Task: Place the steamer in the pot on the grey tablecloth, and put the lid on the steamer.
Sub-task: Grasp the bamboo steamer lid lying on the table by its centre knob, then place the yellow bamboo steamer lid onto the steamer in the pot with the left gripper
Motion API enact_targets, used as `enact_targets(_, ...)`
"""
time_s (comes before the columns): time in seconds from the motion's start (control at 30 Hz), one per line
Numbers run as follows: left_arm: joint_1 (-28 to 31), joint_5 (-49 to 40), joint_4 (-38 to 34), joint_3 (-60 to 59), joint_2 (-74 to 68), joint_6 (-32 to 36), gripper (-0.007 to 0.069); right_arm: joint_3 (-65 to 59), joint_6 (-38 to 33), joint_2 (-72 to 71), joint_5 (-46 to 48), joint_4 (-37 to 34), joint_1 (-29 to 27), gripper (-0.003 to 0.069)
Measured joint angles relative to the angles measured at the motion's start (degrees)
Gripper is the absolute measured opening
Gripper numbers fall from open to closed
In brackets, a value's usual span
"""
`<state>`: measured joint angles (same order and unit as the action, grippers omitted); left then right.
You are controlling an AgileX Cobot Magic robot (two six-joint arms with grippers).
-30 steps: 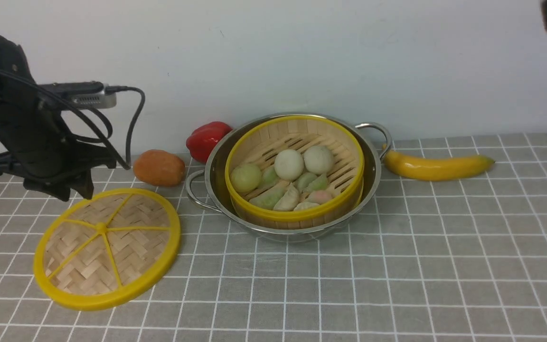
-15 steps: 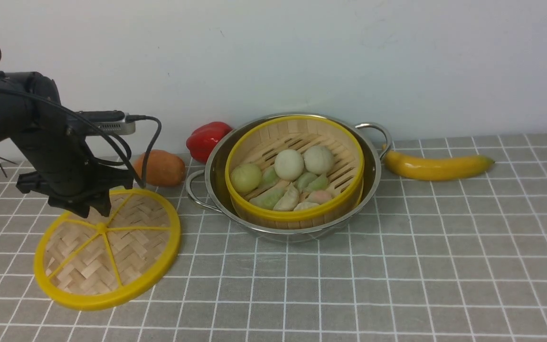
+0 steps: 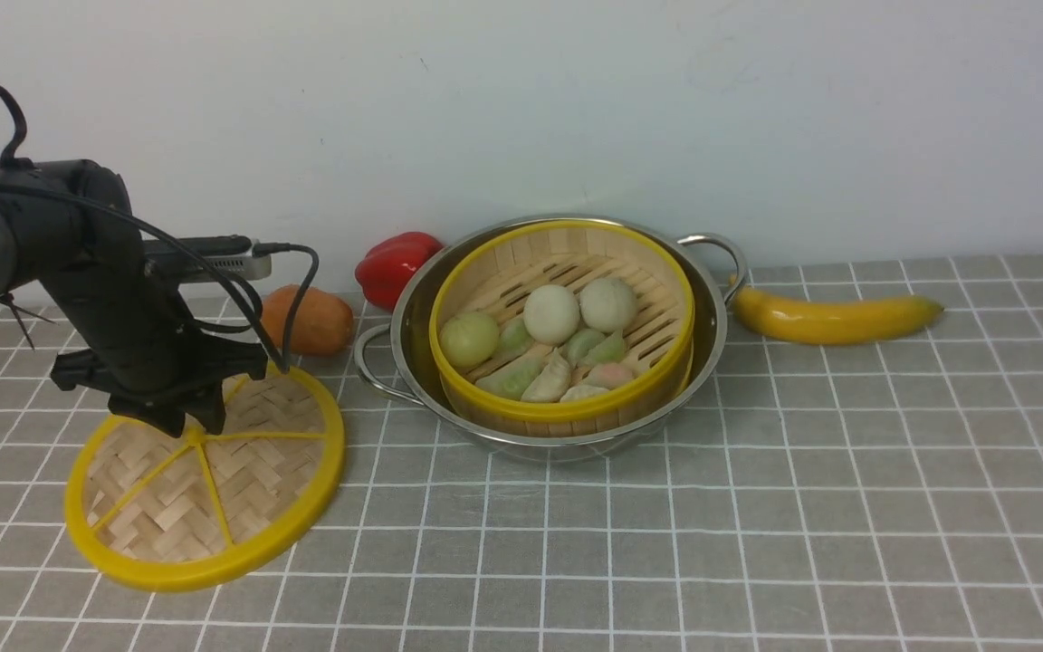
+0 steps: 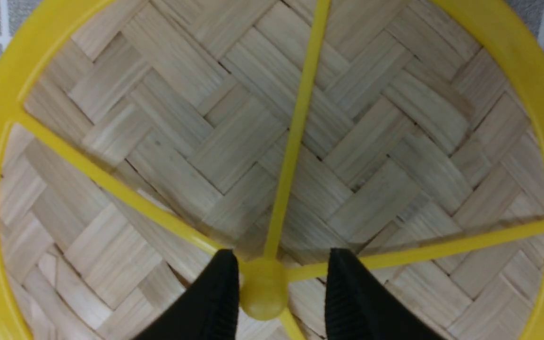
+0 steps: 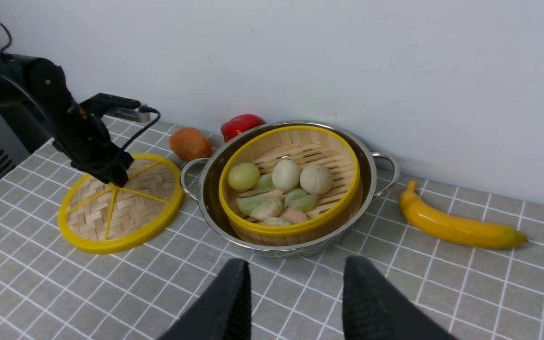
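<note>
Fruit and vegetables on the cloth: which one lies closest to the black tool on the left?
The oval orange fruit, right behind the yellow-rimmed woven lid. The red bell pepper is farther off, the yellow banana past the steel pot.

Grey tablecloth [image 3: 757,507] — on it pot [image 3: 410,340], lid [image 3: 214,489], banana [image 3: 834,317], red pepper [image 3: 392,267], orange fruit [image 3: 313,321]

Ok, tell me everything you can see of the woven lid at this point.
The lid is a flat round disc of herringbone-woven pale bamboo strips with a thick yellow rim and thin yellow spokes from a small centre hub. It lies flat on the grey tablecloth, left of the pot, not on the steamer. The left end effector hangs over it, jaws open either side of the hub; contact cannot be told.
</note>
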<state>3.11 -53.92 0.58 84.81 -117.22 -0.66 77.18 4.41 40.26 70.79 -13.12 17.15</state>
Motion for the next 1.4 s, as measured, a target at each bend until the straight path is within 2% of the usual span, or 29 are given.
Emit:
enact_targets(0.17, 0.00, -2.00, 0.28, 0.11, -0.93, 0.00, 0.0242, 0.00, 0.00, 0.00, 0.00, -0.67, 0.00, 0.0268)
enact_targets(0.3, 0.00, -3.18, 1.55, 0.11, -0.99, 0.00, 0.0176, 0.00, 0.00, 0.00, 0.00, -1.16, 0.00, 0.0265)
enact_targets(0.33, 0.00, -3.46, 2.37, 0.11, -0.88, 0.00, 0.0126, 0.00, 0.00, 0.00, 0.00, -1.20, 0.00, 0.0265)
enact_targets(0.37, 0.00, -3.62, 3.06, 0.11, -0.69, 0.00, 0.0113, 0.00, 0.00, 0.00, 0.00, -1.22, 0.00, 0.0265)
enact_targets(0.53, 0.00, -4.47, 7.21, 1.96, 0.96, 0.05, 0.0113, 0.00, 0.00, 0.00, 0.00, -1.34, 0.00, 0.0265)
enact_targets(0.67, 0.00, -5.82, 7.65, 5.90, 3.18, 0.05, 0.0113, 0.00, 0.75, 0.00, 0.00, -1.45, 0.00, 0.0265)
enact_targets(0.93, 0.00, -13.42, 6.55, 16.30, 6.92, 0.66, 0.0113, 0.00, 1.57, 0.00, -0.05, -1.59, 0.00, 0.0265)
enact_targets(1.0, -0.71, -15.39, 1.63, 22.05, 7.31, 4.72, 0.0113, 0.00, 2.41, 0.00, -0.05, -1.59, 0.00, 0.0265)
enact_targets(1.13, -4.79, -15.39, -8.19, 25.65, 7.10, 11.96, 0.0113, 0.00, 2.77, 0.00, -0.05, -1.70, 0.00, 0.0264)
enact_targets(1.2, -10.25, -15.39, -12.92, 27.22, 5.95, 15.45, 0.0113, 0.00, 3.46, 0.00, -0.05, -1.73, 0.00, 0.0264)
enact_targets(1.3, -16.31, -15.57, -13.03, 28.58, 3.38, 16.28, 0.0113, 0.00, 4.34, 0.00, -0.05, -2.09, 0.00, 0.0264)
enact_targets(1.4, -21.16, -15.42, -8.97, 30.06, 0.31, 14.75, 0.0113, 0.00, 4.59, 0.00, -0.05, -2.94, 0.00, 0.0264)
